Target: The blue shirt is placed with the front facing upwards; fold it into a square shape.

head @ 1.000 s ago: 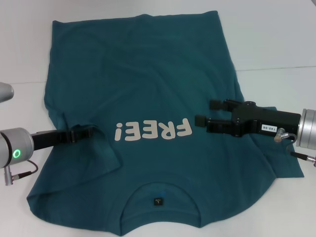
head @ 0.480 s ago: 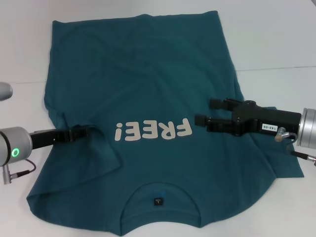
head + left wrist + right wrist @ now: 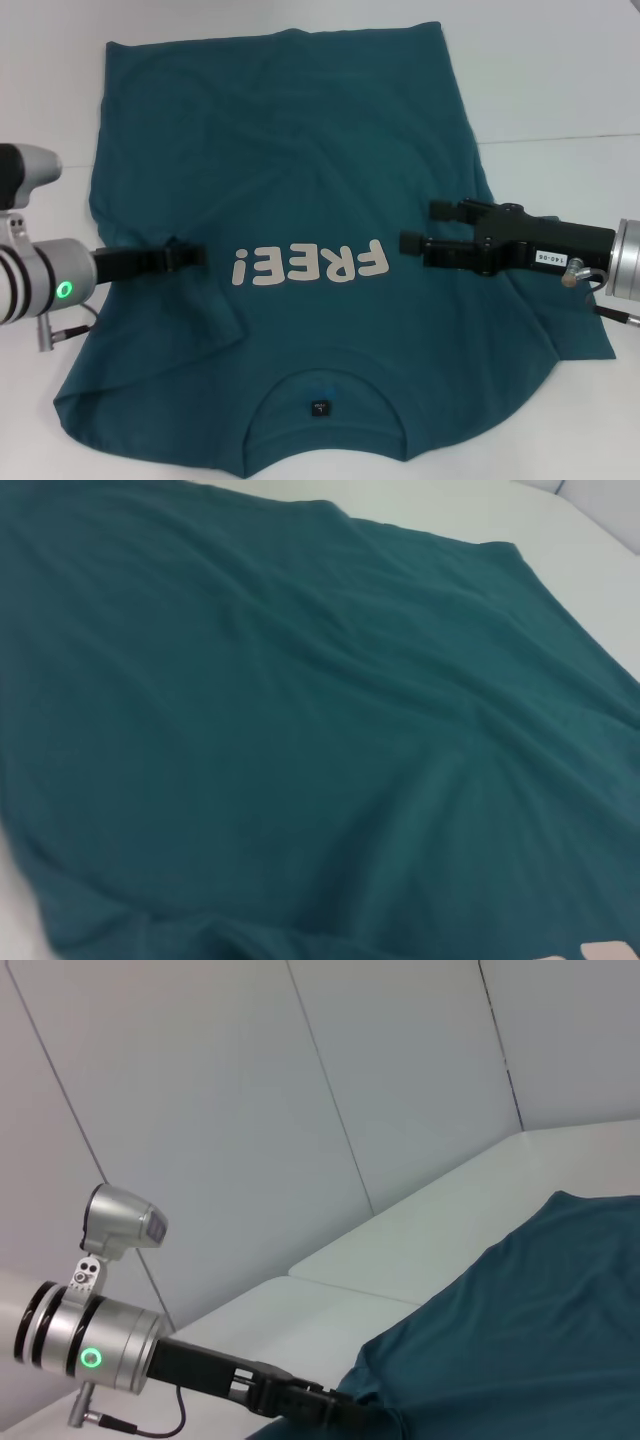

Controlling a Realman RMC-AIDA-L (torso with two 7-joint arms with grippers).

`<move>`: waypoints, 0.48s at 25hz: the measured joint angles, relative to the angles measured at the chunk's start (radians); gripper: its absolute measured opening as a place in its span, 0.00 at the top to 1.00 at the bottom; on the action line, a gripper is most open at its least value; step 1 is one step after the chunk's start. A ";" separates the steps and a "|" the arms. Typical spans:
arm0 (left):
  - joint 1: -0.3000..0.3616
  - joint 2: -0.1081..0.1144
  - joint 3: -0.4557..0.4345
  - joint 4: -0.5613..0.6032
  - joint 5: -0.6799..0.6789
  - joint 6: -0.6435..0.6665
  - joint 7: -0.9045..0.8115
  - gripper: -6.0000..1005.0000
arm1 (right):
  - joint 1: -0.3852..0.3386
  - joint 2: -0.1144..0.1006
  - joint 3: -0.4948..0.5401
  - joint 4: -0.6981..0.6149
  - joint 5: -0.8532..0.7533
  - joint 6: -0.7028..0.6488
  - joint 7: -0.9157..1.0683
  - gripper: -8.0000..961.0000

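Blue shirt is lying spread front-up on the white counter, filling the frame's centre, collar at bottom. Left gripper is pinching the sleeve fabric at mid-left. Right gripper is hovering mid-right beside the lettering, jaws wide.

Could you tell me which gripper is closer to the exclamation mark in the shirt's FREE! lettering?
The left gripper: it sits just beside the exclamation mark on the blue shirt. The right gripper is past the far end of the lettering, beyond the F.
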 joint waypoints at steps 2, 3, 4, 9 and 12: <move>-0.014 -0.002 0.001 -0.009 -0.006 -0.009 0.012 0.24 | -0.002 0.000 0.000 -0.004 0.000 0.000 0.000 0.02; -0.020 -0.004 0.002 -0.012 -0.011 -0.013 0.017 0.24 | -0.002 0.000 0.000 -0.004 0.001 -0.001 0.000 0.02; -0.027 -0.006 0.004 -0.015 -0.018 -0.018 0.024 0.24 | -0.002 0.000 0.000 -0.005 0.001 -0.001 0.000 0.02; -0.050 -0.009 0.028 -0.034 -0.122 -0.049 0.095 0.25 | -0.002 0.000 0.000 -0.005 0.000 0.001 -0.003 0.02; -0.046 -0.009 0.036 -0.027 -0.181 -0.038 0.127 0.25 | -0.002 0.001 0.003 -0.005 -0.001 0.009 -0.005 0.02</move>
